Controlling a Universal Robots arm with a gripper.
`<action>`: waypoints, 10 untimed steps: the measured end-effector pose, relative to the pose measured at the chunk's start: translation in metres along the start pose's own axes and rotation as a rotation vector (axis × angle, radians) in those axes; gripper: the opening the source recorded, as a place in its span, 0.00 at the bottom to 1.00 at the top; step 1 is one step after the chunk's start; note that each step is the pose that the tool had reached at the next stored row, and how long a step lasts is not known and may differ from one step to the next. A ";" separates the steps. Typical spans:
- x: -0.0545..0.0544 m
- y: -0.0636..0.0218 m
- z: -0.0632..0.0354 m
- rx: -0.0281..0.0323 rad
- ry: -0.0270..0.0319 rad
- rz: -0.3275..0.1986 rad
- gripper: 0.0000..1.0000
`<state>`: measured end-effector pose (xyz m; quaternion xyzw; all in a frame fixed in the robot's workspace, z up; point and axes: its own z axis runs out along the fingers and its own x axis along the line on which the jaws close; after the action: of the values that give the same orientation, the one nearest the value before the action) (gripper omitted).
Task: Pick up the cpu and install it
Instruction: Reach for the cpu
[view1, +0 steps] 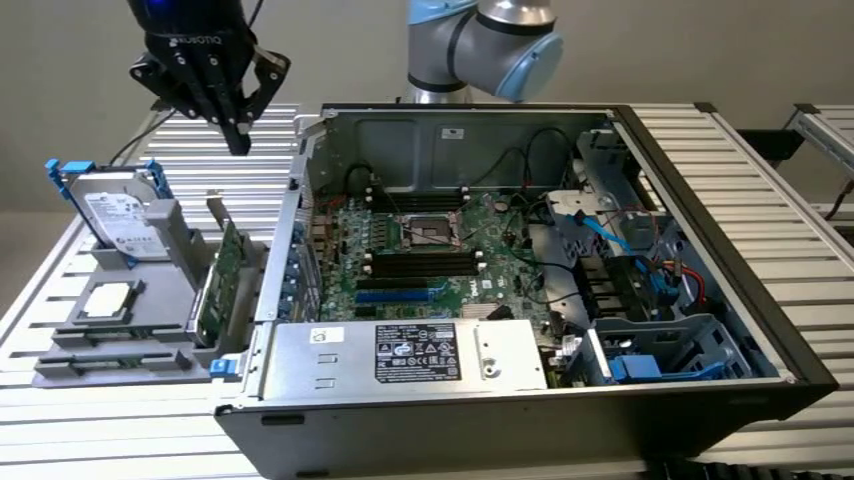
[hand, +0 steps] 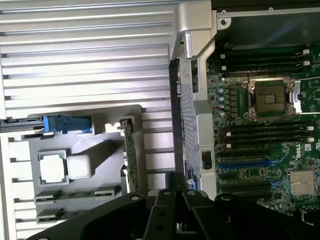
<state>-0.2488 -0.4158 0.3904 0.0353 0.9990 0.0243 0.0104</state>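
gripper (view1: 239, 142) hangs high at the exterior view's left, fingers pressed together, nothing in them. the cpu (view1: 110, 300) lies flat in the grey tray (view1: 67, 338) on the counter (view1: 94, 425), just near of the hard drive (view1: 118, 212), well left of the motherboard socket (view1: 430, 232).

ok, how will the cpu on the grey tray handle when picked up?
Probably rigid: the cpu looks like a flat metal-topped square. Likely slippery, with a smooth top and only thin edges to grip. It lies flat in the grey tray, so it seems unlikely to roll or tip.
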 end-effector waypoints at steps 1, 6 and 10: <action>0.004 -0.0008 0.0000 0.0000 0.0000 0.000 0.11; 0.027 -0.0046 -0.0001 0.0000 -0.0001 0.000 0.11; 0.045 -0.0075 0.0001 0.0000 -0.0001 0.000 0.11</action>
<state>-0.2941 -0.4201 0.3890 0.0354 0.9990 0.0243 0.0104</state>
